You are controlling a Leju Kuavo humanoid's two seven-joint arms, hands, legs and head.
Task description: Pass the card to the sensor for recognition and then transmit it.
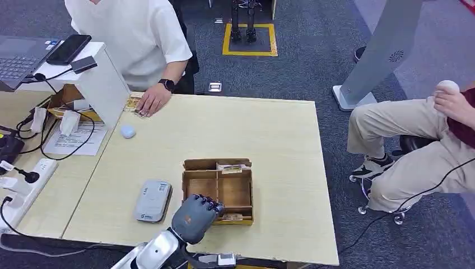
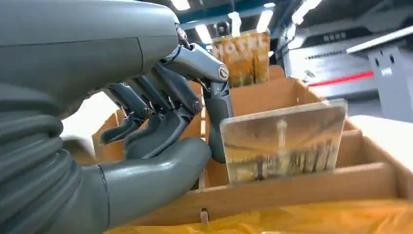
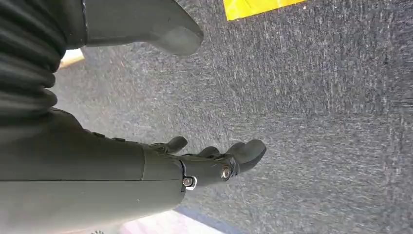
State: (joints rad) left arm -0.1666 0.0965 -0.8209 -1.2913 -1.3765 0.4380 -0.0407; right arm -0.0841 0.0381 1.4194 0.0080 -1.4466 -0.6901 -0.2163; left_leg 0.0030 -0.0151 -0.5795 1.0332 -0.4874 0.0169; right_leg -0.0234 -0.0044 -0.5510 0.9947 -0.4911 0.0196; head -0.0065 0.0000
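A brown cardboard box with several slots stands near the table's front edge. A picture card stands upright in its front slot, also seen as the card from the head. My left hand hovers over that slot's left end, fingers curled downward. In the left wrist view one finger touches the card's edge and the thumb lies close in front; whether they pinch it is unclear. The grey sensor lies flat left of the box. My right hand hangs over carpet, fingers loosely apart, holding nothing.
More cards stand in the box's back slot. A person in a white shirt rests a hand on the table's far edge. A white stand, laptop, cables and power strip crowd the left. Another person sits right.
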